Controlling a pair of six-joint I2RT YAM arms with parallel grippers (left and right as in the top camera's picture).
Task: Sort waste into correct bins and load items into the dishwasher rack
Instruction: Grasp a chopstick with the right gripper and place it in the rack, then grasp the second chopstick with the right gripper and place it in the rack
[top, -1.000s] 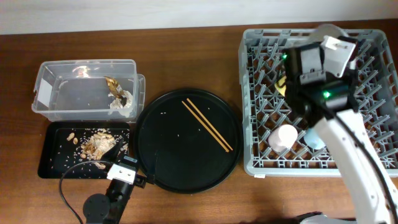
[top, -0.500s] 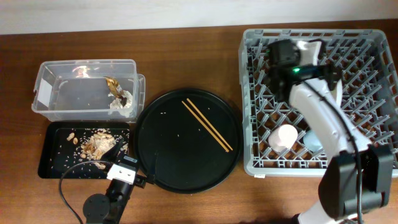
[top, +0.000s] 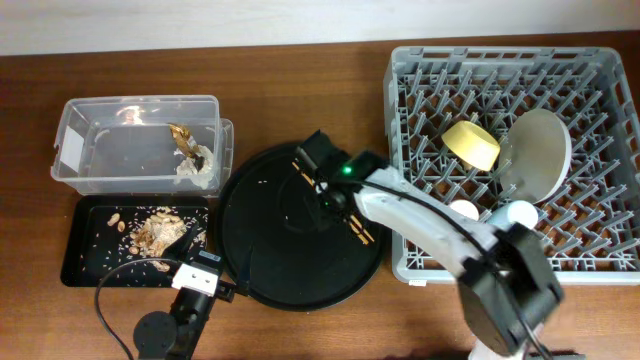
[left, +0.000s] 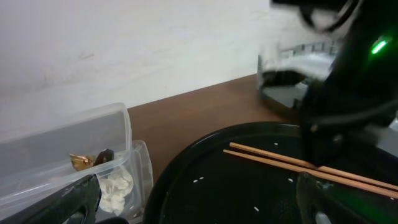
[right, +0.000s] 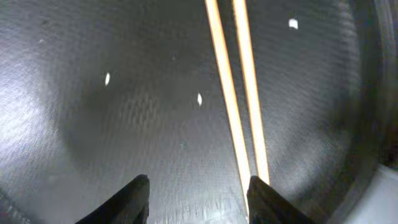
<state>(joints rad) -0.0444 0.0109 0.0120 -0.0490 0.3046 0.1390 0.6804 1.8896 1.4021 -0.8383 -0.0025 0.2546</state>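
Right gripper (right: 198, 186), jaws half open, is hovering over two thin wooden chopsticks (right: 229, 93) lying on the large round black tray (right: 93, 124), frame centre.

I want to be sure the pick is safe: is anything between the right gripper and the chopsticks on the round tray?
Nothing visible. The right gripper hangs open just above the chopsticks, which lie bare on the black tray with only tiny crumbs nearby.
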